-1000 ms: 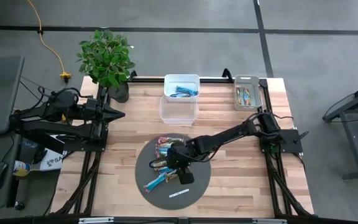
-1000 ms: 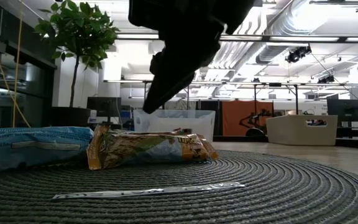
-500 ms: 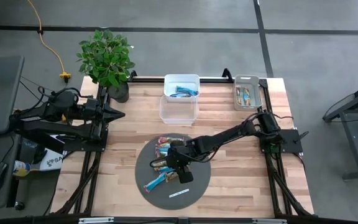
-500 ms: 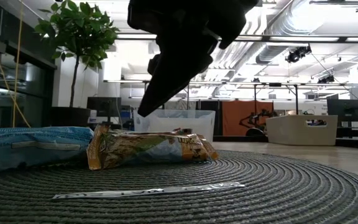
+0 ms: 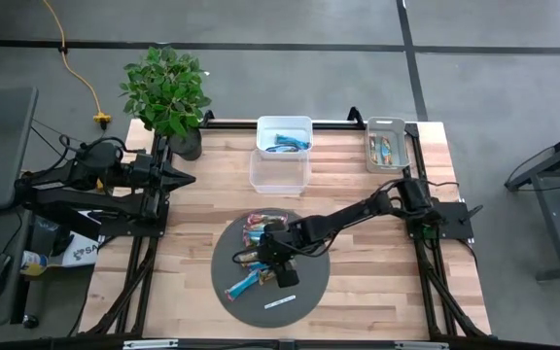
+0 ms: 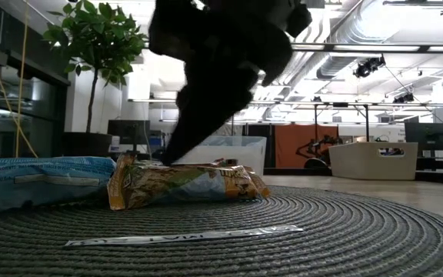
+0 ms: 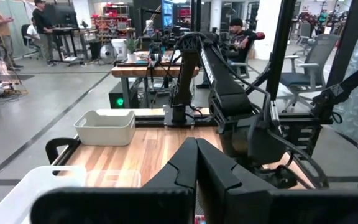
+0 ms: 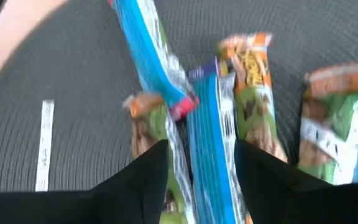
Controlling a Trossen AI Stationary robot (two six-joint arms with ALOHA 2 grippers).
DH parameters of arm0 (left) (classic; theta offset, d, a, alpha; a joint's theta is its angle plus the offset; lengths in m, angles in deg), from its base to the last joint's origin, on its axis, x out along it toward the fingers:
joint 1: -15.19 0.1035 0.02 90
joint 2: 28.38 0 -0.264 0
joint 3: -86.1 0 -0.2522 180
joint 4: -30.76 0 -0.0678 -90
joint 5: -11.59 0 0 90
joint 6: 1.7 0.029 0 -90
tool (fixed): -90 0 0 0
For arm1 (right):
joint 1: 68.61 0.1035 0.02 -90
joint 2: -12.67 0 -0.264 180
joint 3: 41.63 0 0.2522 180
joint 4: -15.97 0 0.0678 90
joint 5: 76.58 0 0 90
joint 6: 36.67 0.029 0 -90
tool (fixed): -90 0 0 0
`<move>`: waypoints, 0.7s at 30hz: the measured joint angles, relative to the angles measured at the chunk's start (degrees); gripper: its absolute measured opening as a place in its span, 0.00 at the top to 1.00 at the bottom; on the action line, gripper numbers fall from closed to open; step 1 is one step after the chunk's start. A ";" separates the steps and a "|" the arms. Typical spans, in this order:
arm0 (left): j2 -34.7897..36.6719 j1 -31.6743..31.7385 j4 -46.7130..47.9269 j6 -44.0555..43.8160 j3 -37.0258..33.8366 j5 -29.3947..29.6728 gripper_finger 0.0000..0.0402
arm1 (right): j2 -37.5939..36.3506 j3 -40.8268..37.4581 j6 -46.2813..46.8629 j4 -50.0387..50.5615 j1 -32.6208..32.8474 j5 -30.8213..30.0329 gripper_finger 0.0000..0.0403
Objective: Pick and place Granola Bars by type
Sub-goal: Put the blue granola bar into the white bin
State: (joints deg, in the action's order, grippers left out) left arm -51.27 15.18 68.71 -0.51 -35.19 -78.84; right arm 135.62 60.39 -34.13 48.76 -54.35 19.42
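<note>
Right tool (image 8: pixel 194 171) spread, straddling blue bar (image 8: pixel 207 124) amid bars (image 5: pixel 257 255) on mat (image 5: pixel 309 290), desk centre. Nothing gripped yet. Wrapper likely light, slick, crinkly; best pinched mid-length across narrow width. Left tool (image 7: pixel 196 165) clenched, parked at desk edge.

Granola Bars (image 8: pixel 207 118) have that shiny crinkly foil-plastic wrap, pretty glossy. They sit on a dark mat (image 5: pixel 311 282) with a ribbed woven look, totally matt. Table (image 5: pixel 358 185) is pale planked wood, smooth.
</note>
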 joint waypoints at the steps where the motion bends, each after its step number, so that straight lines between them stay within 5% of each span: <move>1: 0.00 0.00 -0.01 0.01 0.00 -0.02 1.00 | 0.11 0.01 0.01 0.08 0.00 0.12 0.59; 21: 0.00 0.00 0.00 -0.01 0.00 -0.01 1.00 | 1.62 -0.03 -1.32 -0.20 -0.11 -1.20 0.61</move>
State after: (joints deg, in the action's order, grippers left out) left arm -51.27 15.18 68.71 -0.53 -35.19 -78.85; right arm 137.24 60.36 -35.45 48.56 -54.46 18.22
